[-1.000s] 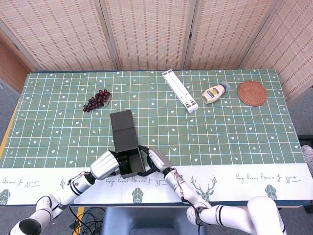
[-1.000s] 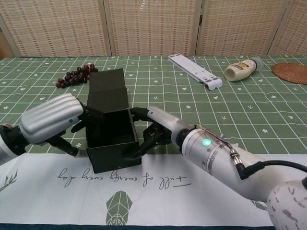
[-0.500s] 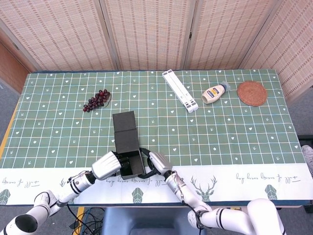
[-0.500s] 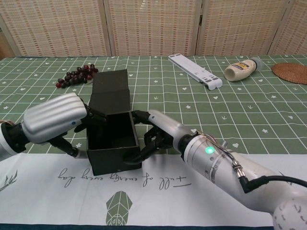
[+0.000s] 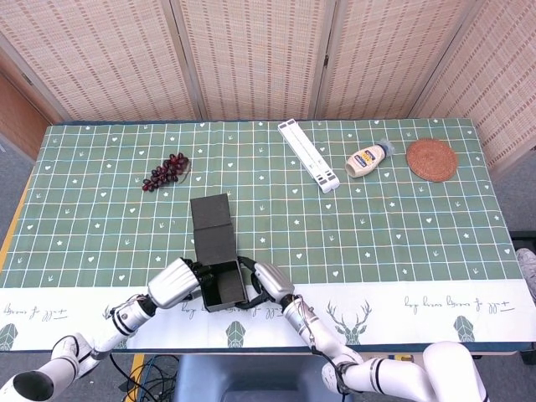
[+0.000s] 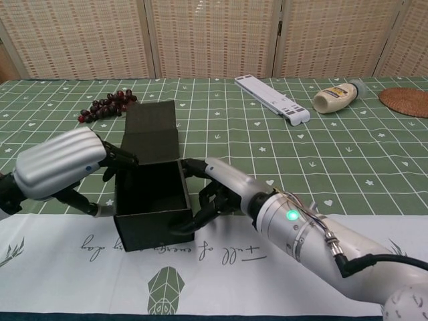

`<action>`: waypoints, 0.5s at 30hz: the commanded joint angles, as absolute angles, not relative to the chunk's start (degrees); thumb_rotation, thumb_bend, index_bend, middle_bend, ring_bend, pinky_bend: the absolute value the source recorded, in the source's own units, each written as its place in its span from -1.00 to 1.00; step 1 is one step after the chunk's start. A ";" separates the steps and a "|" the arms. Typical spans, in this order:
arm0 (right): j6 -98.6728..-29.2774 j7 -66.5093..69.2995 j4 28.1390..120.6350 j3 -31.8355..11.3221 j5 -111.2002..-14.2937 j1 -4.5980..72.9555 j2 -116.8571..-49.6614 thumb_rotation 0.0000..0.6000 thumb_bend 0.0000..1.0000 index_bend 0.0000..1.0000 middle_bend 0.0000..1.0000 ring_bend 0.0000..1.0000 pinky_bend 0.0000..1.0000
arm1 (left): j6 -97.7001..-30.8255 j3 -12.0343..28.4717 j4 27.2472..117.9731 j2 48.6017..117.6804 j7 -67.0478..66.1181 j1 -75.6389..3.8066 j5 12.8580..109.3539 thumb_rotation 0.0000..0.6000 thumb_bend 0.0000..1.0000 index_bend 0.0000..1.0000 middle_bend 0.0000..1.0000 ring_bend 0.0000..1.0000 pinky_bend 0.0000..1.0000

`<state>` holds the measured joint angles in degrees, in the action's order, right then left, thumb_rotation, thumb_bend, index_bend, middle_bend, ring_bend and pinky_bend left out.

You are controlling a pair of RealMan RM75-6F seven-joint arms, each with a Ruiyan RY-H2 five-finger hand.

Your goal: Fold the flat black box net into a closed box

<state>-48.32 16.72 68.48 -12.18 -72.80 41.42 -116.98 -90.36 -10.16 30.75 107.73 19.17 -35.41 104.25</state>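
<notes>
Box (image 5: 219, 266) of black card sits near the front edge of the table (image 5: 419, 218), left of centre, half on the green checked cloth and half on the white border strip. We see it already formed into an open tray with four walls up; the lid flap (image 6: 151, 132) stands at the far wall, tilted back, not yet closed over the cavity.

Left hand (image 5: 175, 282) is against the box's left wall, silver back facing up, dark fingers (image 6: 119, 160) curled over the top edge of that wall. We read it as gripping the box from that side. Right hand (image 5: 268, 280) is against the right wall; in the chest view its fingers (image 6: 200, 215) spread along the outside of that wall and down toward the near right corner, with one reaching the far right corner by the flap hinge. It presses and holds the box between itself and the left hand. We cannot tell whether any fingertip reaches inside the cavity.

Elsewhere on the cloth: a bunch of dark grapes (image 5: 166, 171) well behind the box toward the left; a long white folding stand (image 5: 309, 155) near the back edge, centre; a squeeze bottle (image 5: 369, 158) lying on its side just right of it; a round woven coaster (image 5: 432, 159) by the back right corner.
</notes>
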 commanded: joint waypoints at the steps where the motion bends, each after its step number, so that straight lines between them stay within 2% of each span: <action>1: -48.19 16.75 68.40 -12.11 -72.83 41.38 -117.02 1.00 -0.25 -0.37 -0.15 0.56 1.00 | -90.60 -10.02 31.17 107.62 18.95 -34.88 104.02 1.00 -0.67 0.13 0.05 0.26 0.70; 15: -47.94 16.40 68.71 -12.22 -72.84 41.13 -117.08 1.00 -0.25 -0.37 -0.15 0.56 1.00 | -90.55 -10.77 30.76 108.12 19.88 -34.13 105.15 1.00 -0.67 0.27 0.10 0.28 0.70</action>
